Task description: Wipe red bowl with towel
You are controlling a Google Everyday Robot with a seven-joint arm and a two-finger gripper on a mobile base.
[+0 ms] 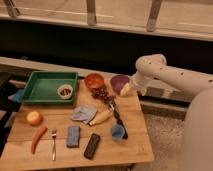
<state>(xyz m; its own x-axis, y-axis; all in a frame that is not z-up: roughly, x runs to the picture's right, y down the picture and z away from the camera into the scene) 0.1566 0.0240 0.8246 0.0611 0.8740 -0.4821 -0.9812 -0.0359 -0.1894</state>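
Observation:
The red bowl (94,80) stands upright at the back of the wooden table (135,145), just right of the green tray (37,85). The grey-blue towel (84,114) lies crumpled on the table in front of the bowl, apart from it. My gripper (125,90) hangs at the end of the white arm (165,75) by the table's right back edge, right beside the purple bowl (118,81). It is to the right of the red bowl and well away from the towel.
The tray holds a small white bowl (64,91). Dark grapes (102,93), a banana (100,117), a black utensil (118,119), a blue cup (117,132), a blue sponge (73,136), a black remote (92,146), a fork (53,144), a carrot (38,138) and an orange fruit (34,118) lie around.

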